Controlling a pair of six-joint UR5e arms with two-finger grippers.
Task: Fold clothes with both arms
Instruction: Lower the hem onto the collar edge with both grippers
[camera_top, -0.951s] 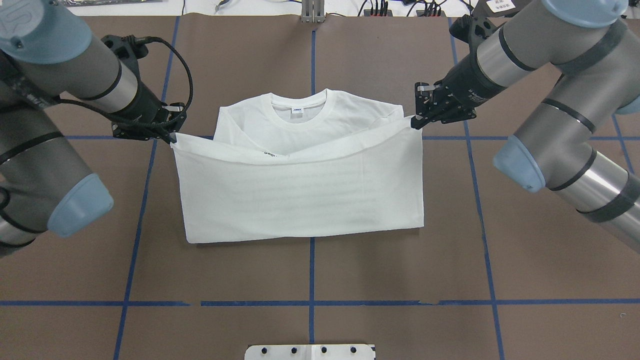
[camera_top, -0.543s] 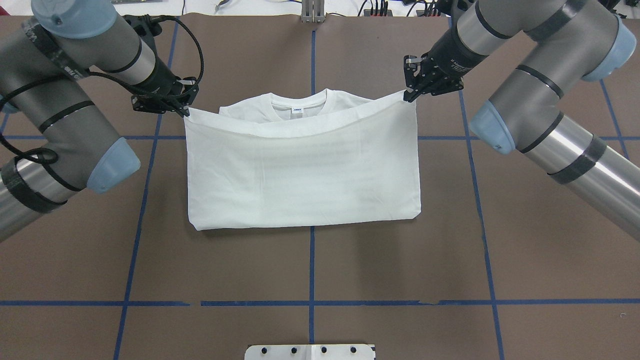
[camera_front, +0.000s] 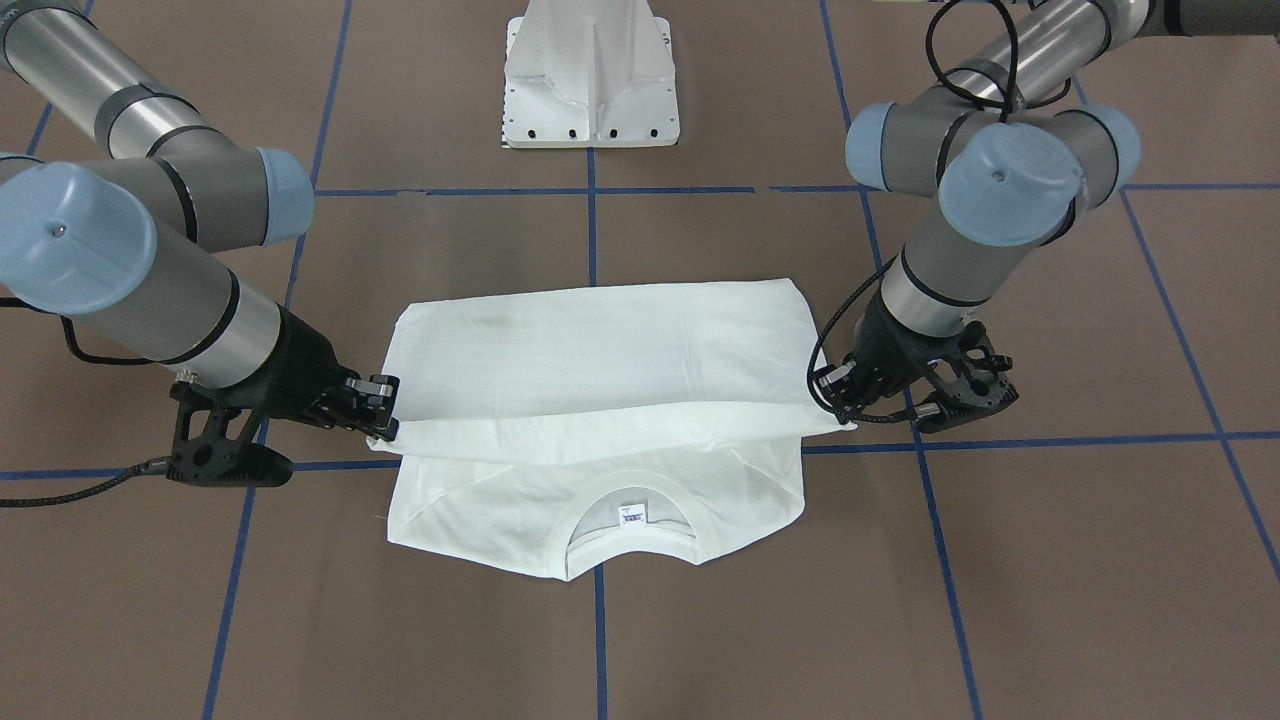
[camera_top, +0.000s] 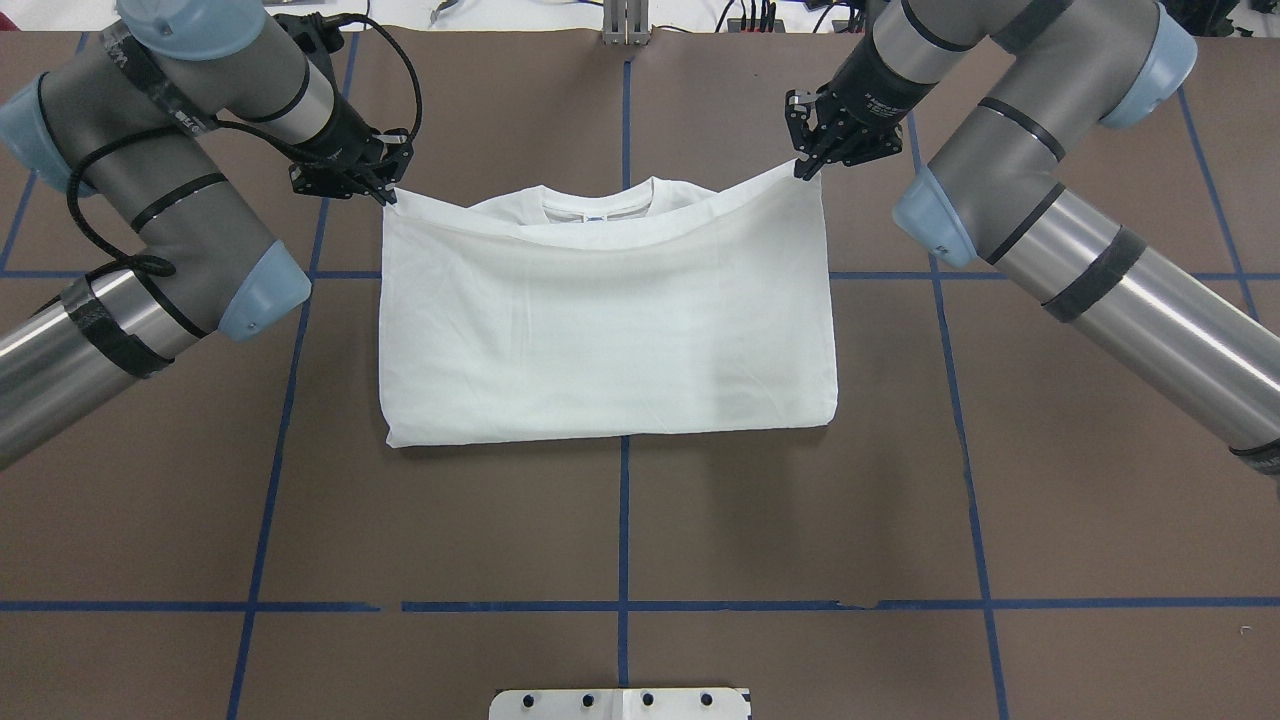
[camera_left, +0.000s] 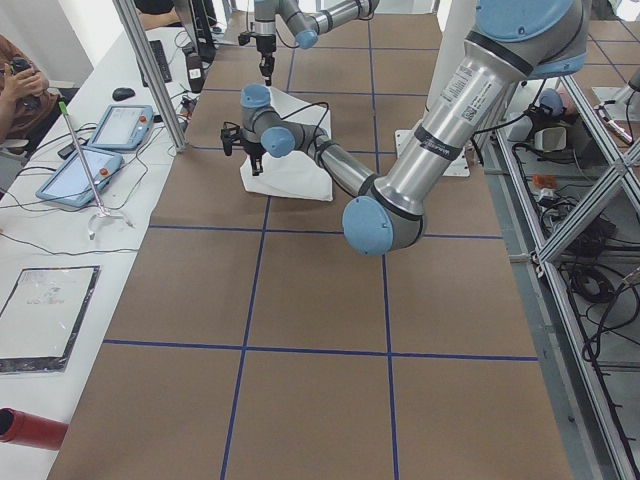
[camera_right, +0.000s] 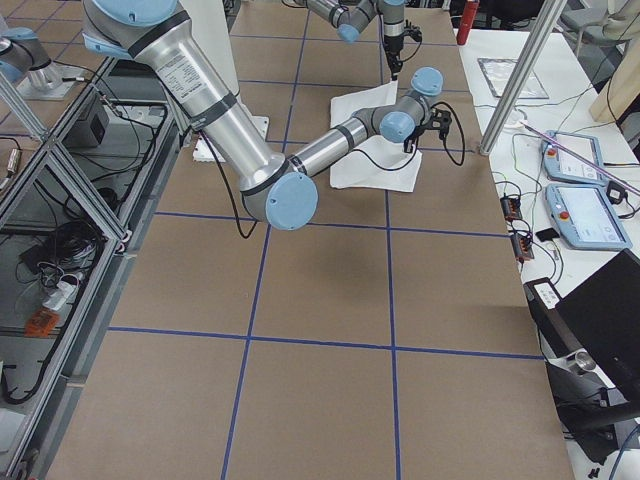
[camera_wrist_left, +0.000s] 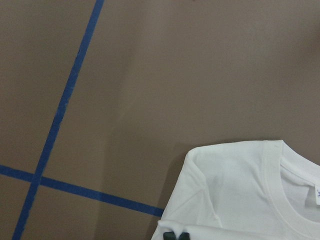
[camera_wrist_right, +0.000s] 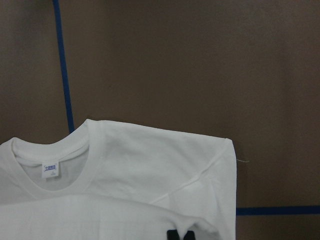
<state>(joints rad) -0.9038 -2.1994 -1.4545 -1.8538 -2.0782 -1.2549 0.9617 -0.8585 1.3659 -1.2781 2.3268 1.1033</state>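
Brown surface (camera_front: 1050, 600) w/ blue tape grid (camera_front: 450, 191). Front view: white T-shirt (camera_front: 600, 340) lay mid-surface, folded over itself, collar (camera_front: 630, 545) & neck label (camera_front: 630, 514) nearest cam. Left pincer (camera_front: 843, 422) was clenched on the top layer's corner at view's right, right pincer (camera_front: 387, 428) on the opposite corner; edge lifted betw. them. Overhead: top layer covered most of the shirt, held edge sagging just short of collar. Side views: shirt far off, pincers too small to judge. Wrist cams: shoulder & collar flat on surface below.
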